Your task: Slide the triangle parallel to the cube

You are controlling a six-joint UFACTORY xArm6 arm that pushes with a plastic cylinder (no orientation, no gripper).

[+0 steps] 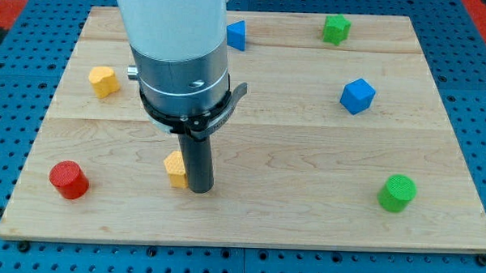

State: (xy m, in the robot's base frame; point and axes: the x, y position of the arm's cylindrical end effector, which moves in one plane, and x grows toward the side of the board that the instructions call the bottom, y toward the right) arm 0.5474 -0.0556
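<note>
My tip (pixel 200 188) rests on the board at the lower middle-left, touching the right side of a small orange block (pixel 175 168) that the rod partly hides; its shape is hard to make out. A blue cube (pixel 357 96) sits at the view's right, above middle height. A blue triangle-like block (pixel 236 35) sits at the view's top, just right of the arm's body, partly hidden by it.
An orange block (pixel 104 80) lies at the upper left. A red cylinder (pixel 68 180) stands at the lower left. A green cylinder (pixel 397 193) stands at the lower right. A green block (pixel 337 28) sits at the top right. The wooden board (pixel 307 155) lies on a blue pegboard.
</note>
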